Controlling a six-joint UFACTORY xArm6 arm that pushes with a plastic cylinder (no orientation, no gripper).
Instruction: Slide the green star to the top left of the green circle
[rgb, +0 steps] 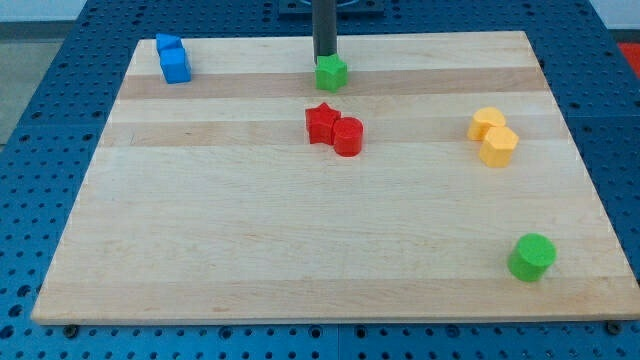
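Observation:
The green star (332, 72) sits near the view's top centre of the wooden board (250, 240). My tip (325, 58) is right at the star's top edge, touching or nearly touching it from the view's top. The green circle (532, 257) stands far off at the view's bottom right. The star lies well to the top left of the circle, a long way from it.
A red star (321, 123) and a red cylinder (348, 136) touch each other just below the green star. Two blue blocks (172, 58) sit at the top left. Two yellow blocks (493, 137) sit at the right.

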